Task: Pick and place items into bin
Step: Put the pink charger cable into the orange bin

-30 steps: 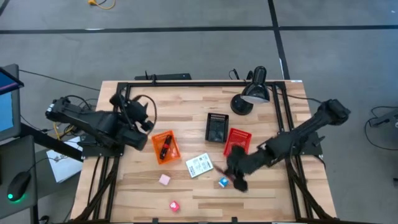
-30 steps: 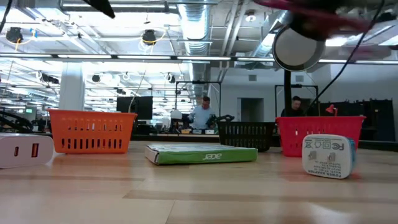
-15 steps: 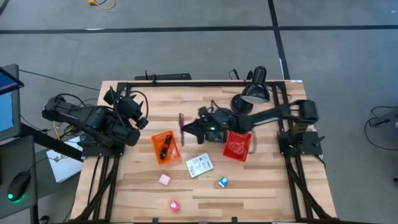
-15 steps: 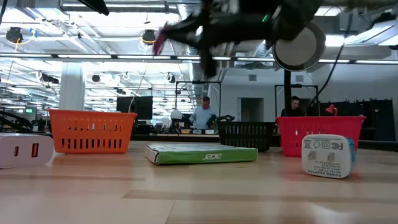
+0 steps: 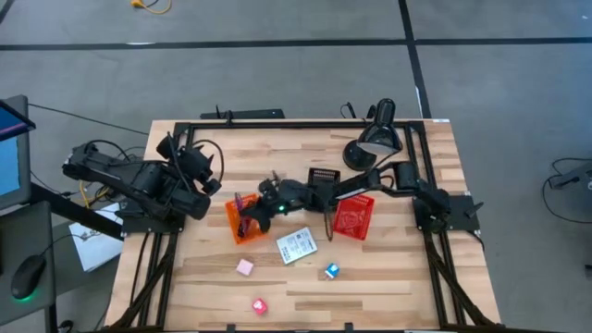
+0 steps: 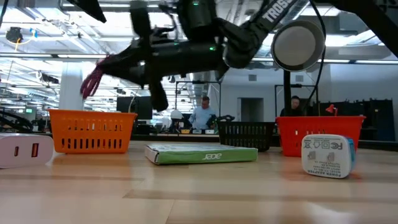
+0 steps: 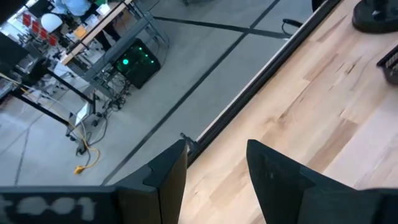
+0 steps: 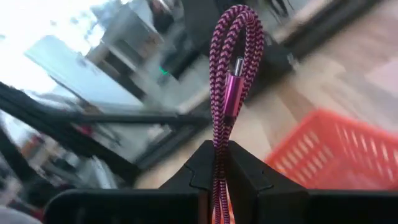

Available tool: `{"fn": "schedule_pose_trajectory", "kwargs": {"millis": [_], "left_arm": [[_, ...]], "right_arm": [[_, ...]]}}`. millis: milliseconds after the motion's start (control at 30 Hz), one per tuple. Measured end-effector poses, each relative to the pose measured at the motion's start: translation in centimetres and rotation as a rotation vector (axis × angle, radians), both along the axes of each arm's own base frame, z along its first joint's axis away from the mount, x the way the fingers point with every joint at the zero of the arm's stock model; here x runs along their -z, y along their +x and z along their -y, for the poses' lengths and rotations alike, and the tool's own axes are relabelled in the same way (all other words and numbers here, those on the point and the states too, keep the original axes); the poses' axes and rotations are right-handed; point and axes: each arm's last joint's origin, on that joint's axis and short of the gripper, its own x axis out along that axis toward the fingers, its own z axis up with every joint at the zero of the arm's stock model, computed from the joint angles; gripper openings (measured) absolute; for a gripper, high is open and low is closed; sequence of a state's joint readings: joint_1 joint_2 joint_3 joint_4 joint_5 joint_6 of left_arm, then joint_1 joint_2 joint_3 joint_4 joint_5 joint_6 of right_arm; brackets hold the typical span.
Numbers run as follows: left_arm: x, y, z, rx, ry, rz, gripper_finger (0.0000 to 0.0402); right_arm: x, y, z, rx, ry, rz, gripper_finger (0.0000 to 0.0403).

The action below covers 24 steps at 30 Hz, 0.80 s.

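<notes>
Purple braided cable point(image 8: 227, 93) in right hand point(image 8: 217, 163) above orange bin point(image 5: 245, 218).

Purple braided cable point(image 8: 225, 93), folded double, is hanging in the air above the orange bin point(image 5: 244, 218); marker point(image 5: 247, 220) is lying inside it.

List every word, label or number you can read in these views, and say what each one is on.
"acer": on the side of the green-edged flat box lying on the table.
White charger block: printed marks, too small to read.
Right arm: white lettering, cut off and unreadable.
White packet: print too small to read.
</notes>
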State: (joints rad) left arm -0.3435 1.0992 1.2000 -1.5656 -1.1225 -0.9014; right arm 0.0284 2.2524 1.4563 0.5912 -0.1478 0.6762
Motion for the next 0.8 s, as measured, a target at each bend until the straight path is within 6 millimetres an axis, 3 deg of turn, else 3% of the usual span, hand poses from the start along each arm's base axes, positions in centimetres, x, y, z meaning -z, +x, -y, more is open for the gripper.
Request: {"fn": "schedule_pose_trajectory", "kwargs": {"millis": [167, 333, 800], "left_arm": [[1.1, 0.0, 0.0, -0.006, -0.020, -0.029, 0.0157], [1.6, 0.0, 0.0, -0.017, -0.014, -0.034, 0.0157], [1.6, 0.0, 0.0, -0.019, -0.011, -0.027, 0.0157]], "right_arm": [[-0.2, 0.4, -0.3, 0.132, -0.128, -0.150, 0.0018], [-1.5, 0.7, -0.4, 0.149, -0.136, -0.116, 0.0031], [-0.2, 0.2, -0.2, 0.145, -0.151, -0.243, 0.0049]]}}
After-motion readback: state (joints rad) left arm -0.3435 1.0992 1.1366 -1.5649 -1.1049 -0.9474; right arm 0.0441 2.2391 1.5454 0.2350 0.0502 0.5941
